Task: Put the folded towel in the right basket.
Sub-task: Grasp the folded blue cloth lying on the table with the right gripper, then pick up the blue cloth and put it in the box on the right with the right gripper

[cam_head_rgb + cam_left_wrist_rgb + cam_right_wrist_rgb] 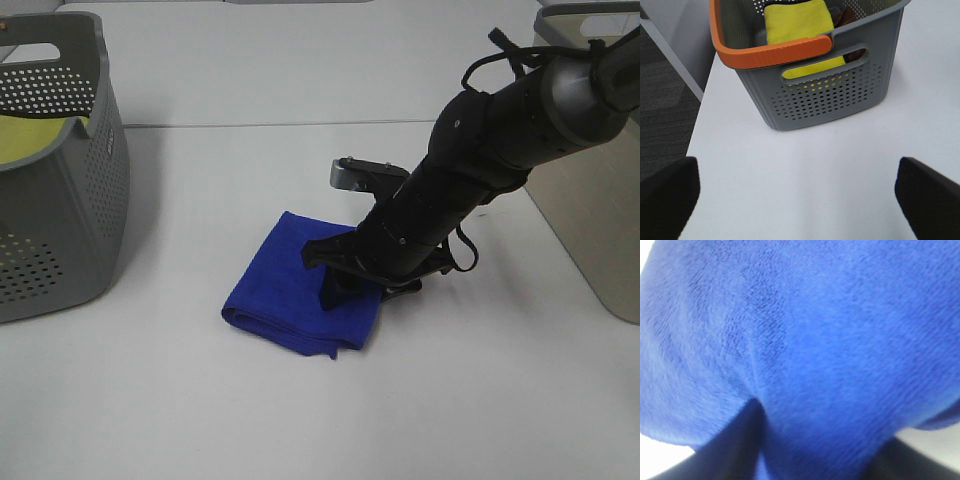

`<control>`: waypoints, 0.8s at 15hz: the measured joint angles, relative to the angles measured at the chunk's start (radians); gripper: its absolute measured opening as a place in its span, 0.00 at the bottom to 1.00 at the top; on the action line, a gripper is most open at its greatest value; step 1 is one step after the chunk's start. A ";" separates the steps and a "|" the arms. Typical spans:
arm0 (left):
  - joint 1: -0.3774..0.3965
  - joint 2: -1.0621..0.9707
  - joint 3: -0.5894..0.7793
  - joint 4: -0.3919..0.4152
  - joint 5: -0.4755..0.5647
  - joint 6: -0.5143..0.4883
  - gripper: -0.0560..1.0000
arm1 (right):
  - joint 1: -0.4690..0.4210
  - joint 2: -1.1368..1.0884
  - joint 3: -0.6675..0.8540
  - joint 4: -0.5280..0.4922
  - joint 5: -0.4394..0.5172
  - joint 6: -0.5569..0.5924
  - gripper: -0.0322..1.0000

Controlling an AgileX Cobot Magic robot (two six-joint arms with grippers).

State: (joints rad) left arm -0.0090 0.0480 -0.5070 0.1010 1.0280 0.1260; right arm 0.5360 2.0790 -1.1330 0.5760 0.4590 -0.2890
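The folded blue towel (300, 290) lies flat on the white table, in the middle. My right gripper (362, 288) reaches down onto the towel's right edge, its jaws closed partway with towel cloth bunched between them. In the right wrist view the towel (805, 340) fills the frame and the dark fingertips (735, 445) press into it. The right basket (590, 190), beige-brown, stands at the table's right edge. My left gripper (800, 200) is open and empty above the table, out of the exterior high view.
A grey perforated basket (60, 170) with an orange handle (775, 52) stands at the left, holding a yellow cloth (797, 22). The table's left edge (695, 130) drops off to the floor beside it.
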 joint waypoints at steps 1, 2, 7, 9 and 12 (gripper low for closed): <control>0.000 0.000 0.000 0.000 0.000 0.000 0.99 | 0.000 0.007 0.000 0.004 -0.001 0.000 0.34; 0.000 0.000 0.000 0.000 0.000 0.000 0.99 | 0.000 0.010 0.000 0.006 -0.001 0.000 0.19; 0.000 0.000 0.000 0.000 0.000 0.000 0.99 | 0.000 -0.040 0.009 -0.033 0.021 0.001 0.12; 0.000 0.000 0.000 0.000 0.000 0.000 0.99 | -0.004 -0.153 0.011 -0.060 0.027 0.001 0.12; 0.000 0.000 0.000 0.000 0.000 0.000 0.99 | -0.090 -0.362 0.011 -0.085 0.042 0.001 0.12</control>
State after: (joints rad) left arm -0.0090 0.0480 -0.5070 0.1010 1.0280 0.1260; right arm 0.4460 1.7170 -1.1220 0.4910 0.5010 -0.2880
